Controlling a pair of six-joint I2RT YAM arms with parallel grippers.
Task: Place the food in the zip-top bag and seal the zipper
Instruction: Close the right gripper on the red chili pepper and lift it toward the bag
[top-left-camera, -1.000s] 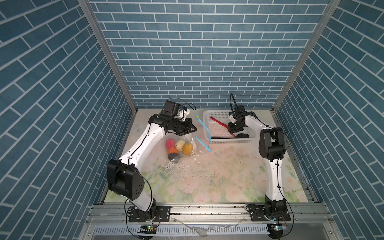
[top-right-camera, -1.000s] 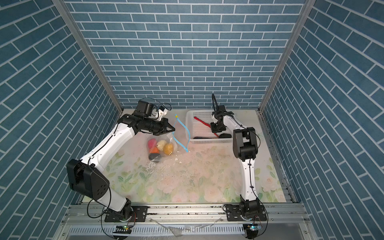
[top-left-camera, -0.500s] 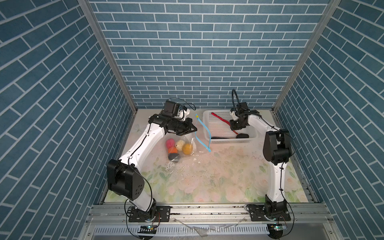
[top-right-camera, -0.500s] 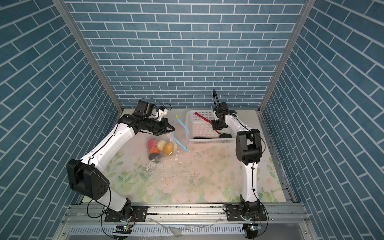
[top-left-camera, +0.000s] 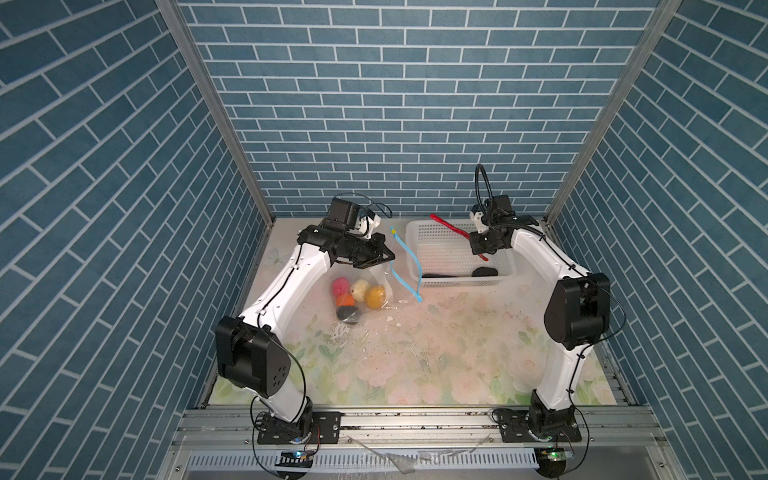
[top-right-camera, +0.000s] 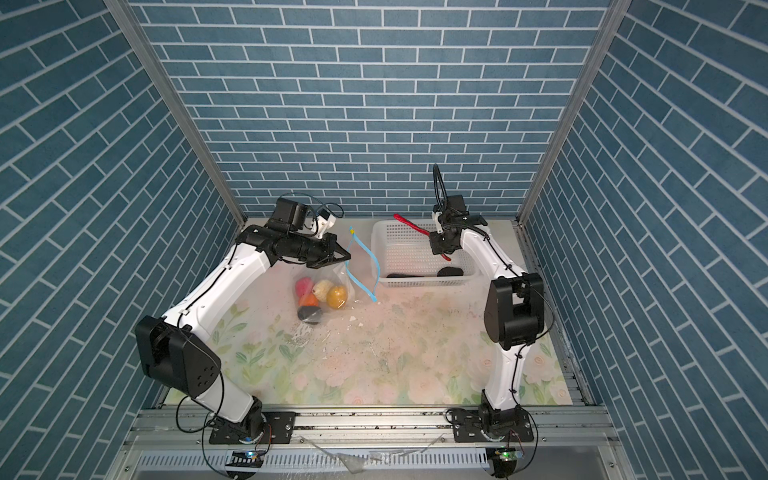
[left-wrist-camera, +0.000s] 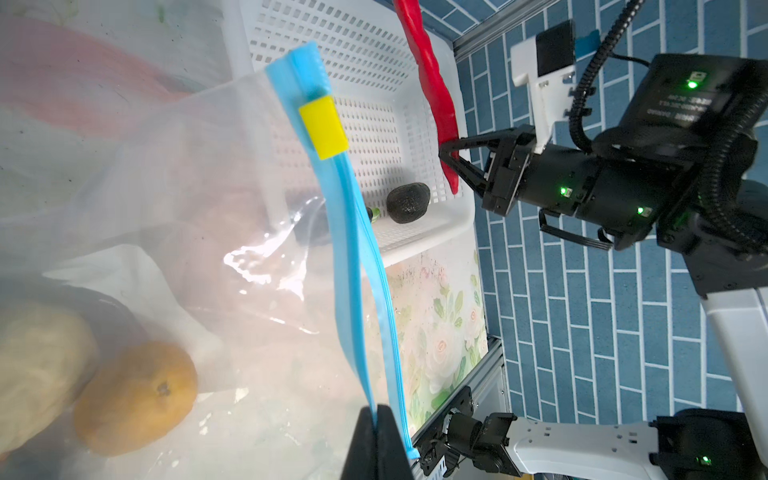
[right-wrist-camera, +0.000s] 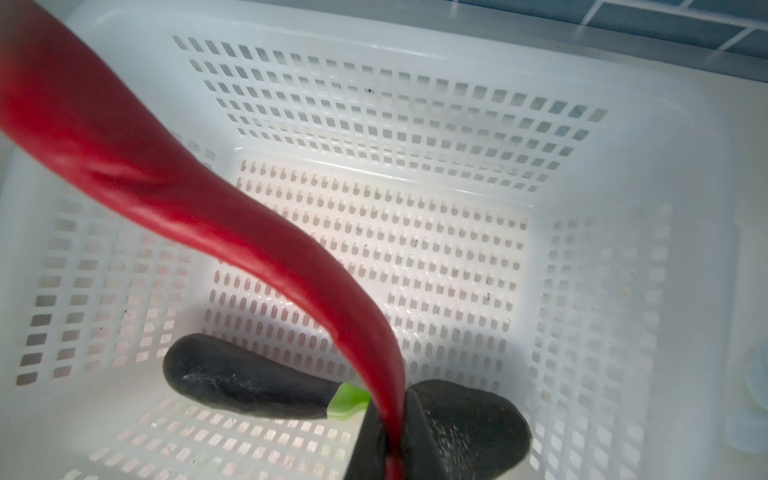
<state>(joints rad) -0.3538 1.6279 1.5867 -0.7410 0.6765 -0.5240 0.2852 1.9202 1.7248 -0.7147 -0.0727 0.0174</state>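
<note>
Two grips: left end effector (left-wrist-camera: 376, 424) pinches blue zipper (left-wrist-camera: 353, 249), right end effector (right-wrist-camera: 392, 424) red chilli (right-wrist-camera: 249, 232).

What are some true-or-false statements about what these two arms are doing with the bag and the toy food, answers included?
1. The right gripper holds the red chilli over the white basket. True.
2. The basket is empty. False: a dark aubergine and a black lump lie in it.
3. The left gripper pinches the zip-top bag at its blue zipper. True.
4. The zipper is sealed. False: its two blue strips stand apart, so the mouth is open.
5. The yellow-orange fruit lies on the table outside the bag. False: it sits inside the bag with the other food.
</note>
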